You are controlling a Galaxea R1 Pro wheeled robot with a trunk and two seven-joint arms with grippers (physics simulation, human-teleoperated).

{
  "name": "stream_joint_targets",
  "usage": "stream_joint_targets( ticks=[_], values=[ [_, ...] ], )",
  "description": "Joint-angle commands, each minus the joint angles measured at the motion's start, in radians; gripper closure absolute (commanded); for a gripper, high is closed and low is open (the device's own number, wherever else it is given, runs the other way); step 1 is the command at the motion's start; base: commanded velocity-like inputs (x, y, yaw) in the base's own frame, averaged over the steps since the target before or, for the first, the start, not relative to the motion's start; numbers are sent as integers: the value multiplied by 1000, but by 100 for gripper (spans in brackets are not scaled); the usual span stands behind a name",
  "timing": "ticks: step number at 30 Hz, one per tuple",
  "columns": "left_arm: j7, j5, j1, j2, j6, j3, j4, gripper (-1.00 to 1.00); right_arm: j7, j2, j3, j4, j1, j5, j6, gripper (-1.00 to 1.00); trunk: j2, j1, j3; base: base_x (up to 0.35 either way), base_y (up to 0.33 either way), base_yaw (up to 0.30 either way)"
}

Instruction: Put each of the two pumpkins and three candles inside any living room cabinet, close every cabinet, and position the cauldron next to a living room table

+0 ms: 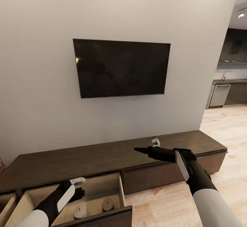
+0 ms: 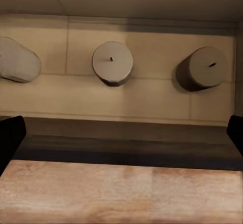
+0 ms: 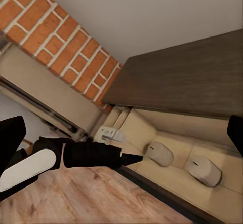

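Cabinet (image 1: 113, 158): long, low, dark-brown, against the far wall under the television (image 1: 121, 68); two drawers (image 1: 120, 190) at near left pulled out, pale inside.
Candles: three in the left wrist view, lined up on the drawer floor (image 2: 112, 63), (image 2: 205, 68), (image 2: 17, 59); two visible from the head view (image 1: 80, 212), (image 1: 107, 204); apparently upright, though hard to confirm.
Pumpkins, cauldron: not located in these views.
Step in hand: judged to be the end of candle stowing, all three inside.
Next move: calls for pushing the drawer front shut, or leaving it out for the pumpkins; left arm needs to clear the opening first.
Left arm: reaching down over an open drawer, left pincer (image 1: 76, 182) above the candles, released, nothing between the tips.
Right arm: extended forward and level over the cabinet top, right pincer (image 1: 142, 150) pointing left, released and empty.
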Motion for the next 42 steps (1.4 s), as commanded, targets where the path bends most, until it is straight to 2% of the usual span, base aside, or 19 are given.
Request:
stream_joint_targets(
  ticks=[1, 9, 16, 22, 30, 42],
  values=[
    [9, 11, -1, 2, 2, -8, -2, -100, 2, 0, -1, 0, -1, -2, 5, -100, 7, -4, 2, -42, 35, 0],
    [9, 11, -1, 1, 2, -9, -1, -100, -8, 1, -1, 45, -1, 12, -49, -100, 63, -35, 26, -11, 9, 21],
    [9, 11, -1, 0, 2, -10, 0, -100, -5, 1, -3, 104, -1, 12, -61, -100, 112, -62, 42, -163, 106, 100],
    [9, 10, -1, -2, 2, -11, 0, -100, -6, 0, -4, 114, -1, 12, -63, -100, 154, -85, 60, -31, 22, 10],
    [9, 11, -1, -2, 2, -11, 0, -100, -8, -9, -2, 133, -1, 17, -134, -100, 210, -115, 85, -97, 56, 0],
    [9, 10, 1, 2, 2, -10, 0, -100, -10, -11, -2, 159, -1, 15, -138, -100, 294, -161, 123, -268, 173, 0]
  ],
)
